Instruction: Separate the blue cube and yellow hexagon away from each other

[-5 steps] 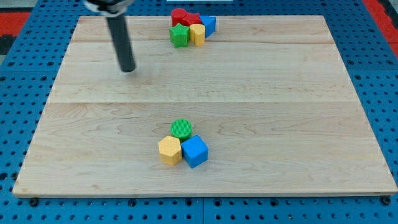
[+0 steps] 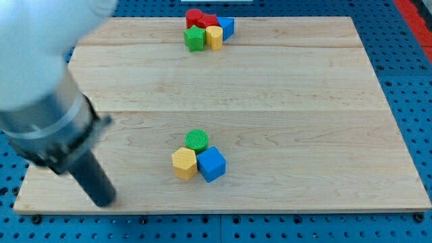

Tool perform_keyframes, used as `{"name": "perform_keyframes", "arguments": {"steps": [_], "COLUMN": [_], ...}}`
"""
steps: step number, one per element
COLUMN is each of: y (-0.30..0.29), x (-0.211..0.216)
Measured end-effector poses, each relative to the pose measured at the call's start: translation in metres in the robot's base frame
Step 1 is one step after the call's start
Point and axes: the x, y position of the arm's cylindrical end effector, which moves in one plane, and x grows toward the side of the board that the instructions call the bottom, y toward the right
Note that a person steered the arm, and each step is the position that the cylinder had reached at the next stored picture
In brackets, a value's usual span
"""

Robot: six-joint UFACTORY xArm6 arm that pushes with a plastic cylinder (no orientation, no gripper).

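our tip [image 2: 103,200] sits at the desk's [image 2: 283,101] lower left; no hand fitted. yellow hexagon [image 2: 183,163] touches blue cube [image 2: 211,164], unsplit.

1. The tip [image 2: 104,200] is seen near the board's [image 2: 283,101] bottom-left corner, well apart from all blocks.
2. The yellow hexagon [image 2: 183,163], blue cube [image 2: 211,164] and green cylinder [image 2: 197,140] are clustered, touching, toward the bottom edge.
3. A second cluster is placed at the top edge.

board [image 2: 283,101]: pale matt wood | surround [image 2: 412,108]: blue perforated panel
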Motion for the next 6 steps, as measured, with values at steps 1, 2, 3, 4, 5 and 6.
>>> {"name": "perform_keyframes", "arguments": {"steps": [1,2,3,4,5,6], "y": [0.037,0.094,0.114,0.073,0.044,0.038], "x": [0.001,-0.031,-0.068,-0.086,-0.069,-0.067]}}
